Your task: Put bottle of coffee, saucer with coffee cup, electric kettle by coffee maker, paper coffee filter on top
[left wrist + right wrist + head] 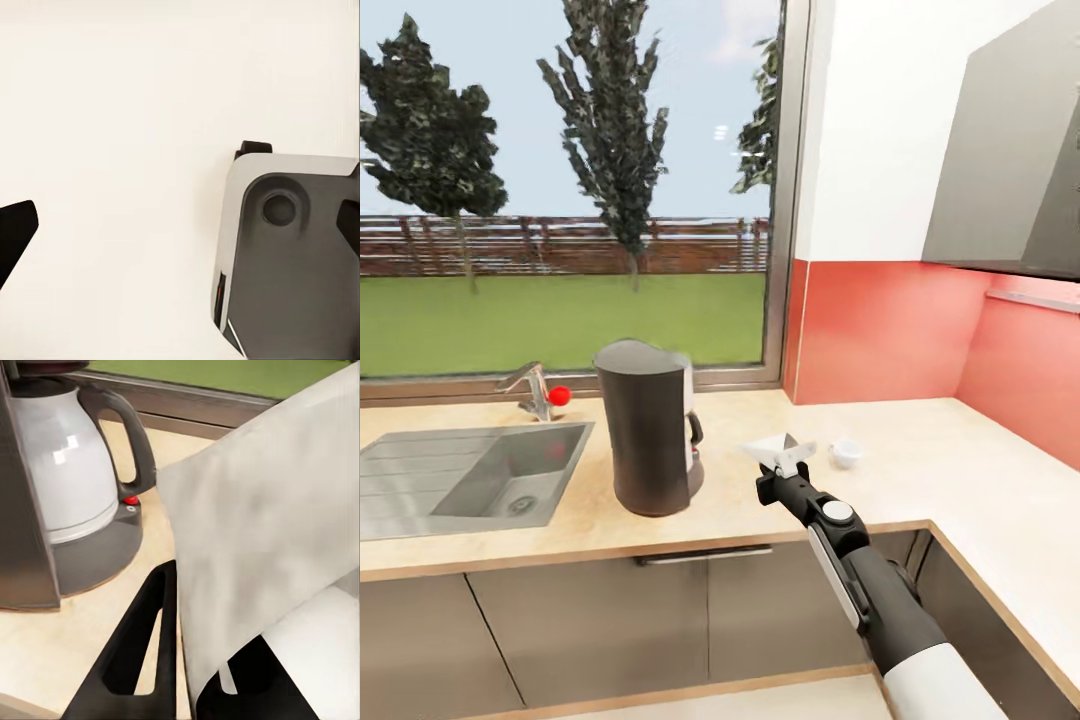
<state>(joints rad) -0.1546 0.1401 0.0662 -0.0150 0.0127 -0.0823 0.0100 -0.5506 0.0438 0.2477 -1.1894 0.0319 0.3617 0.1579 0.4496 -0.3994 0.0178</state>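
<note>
The right gripper (784, 462) hangs over the counter (920, 470), a little in from its front edge, its jaws clenched on the paper coffee filter (780, 447). The filter is a white folded cone, held up off the worktop with its wide mouth spread above the fingers (142, 652); from the right wrist camera the paper (270, 540) drapes across the black fingers and hides much beyond it.

Just beside the gripper, toward the sink (480, 475), stands the coffee maker (648, 425), upright, about midway between the window edge and the front edge of the counter. Its pale carafe (71, 472) with a dark handle sits on the base.

The coffee cup (846, 452) sits on the counter near the gripper, toward the red wall.

The left gripper's dark fingertips (13, 232) show at the picture's sides, far apart, nothing between them, so its jaws are released.
</note>
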